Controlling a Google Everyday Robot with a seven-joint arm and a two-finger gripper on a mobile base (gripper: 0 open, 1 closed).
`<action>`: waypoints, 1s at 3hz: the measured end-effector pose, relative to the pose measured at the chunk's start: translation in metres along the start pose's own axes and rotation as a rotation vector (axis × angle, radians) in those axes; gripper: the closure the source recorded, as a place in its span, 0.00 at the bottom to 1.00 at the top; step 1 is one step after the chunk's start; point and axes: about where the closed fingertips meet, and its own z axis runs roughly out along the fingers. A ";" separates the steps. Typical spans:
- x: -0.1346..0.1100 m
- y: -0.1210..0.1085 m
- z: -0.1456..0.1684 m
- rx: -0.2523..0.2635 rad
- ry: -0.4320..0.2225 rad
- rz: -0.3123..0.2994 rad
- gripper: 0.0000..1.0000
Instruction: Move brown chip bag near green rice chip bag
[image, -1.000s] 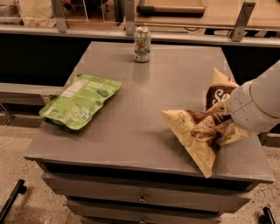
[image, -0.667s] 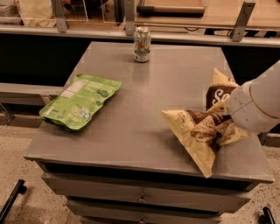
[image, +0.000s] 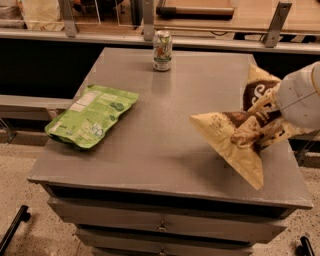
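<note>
Tan-foil brown chip bag (image: 231, 136), 3 o'clock, pinched aloft by gripper (image: 261, 132); apparently mid-carry; next, travel toward green rice chip bag (image: 92, 116), 9 o'clock.

Light even, from overhead, medium bright as I see it. Grey table (image: 150, 145) top has soft sheen, faint reflection below can (image: 162, 50). Brown chip bag (image: 235, 137) drops soft shadow on table beneath it. Green chip bag (image: 92, 116) has thin shadow along near edge. Gripper (image: 262, 131) at right edge, at brown chip bag, with white arm (image: 302, 97) brightly lit. Drawer recess under tabletop is dark.
</note>
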 end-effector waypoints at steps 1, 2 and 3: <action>0.003 -0.040 -0.028 0.127 -0.092 -0.051 1.00; -0.018 -0.069 -0.031 0.189 -0.200 -0.114 1.00; -0.076 -0.096 -0.014 0.215 -0.375 -0.231 1.00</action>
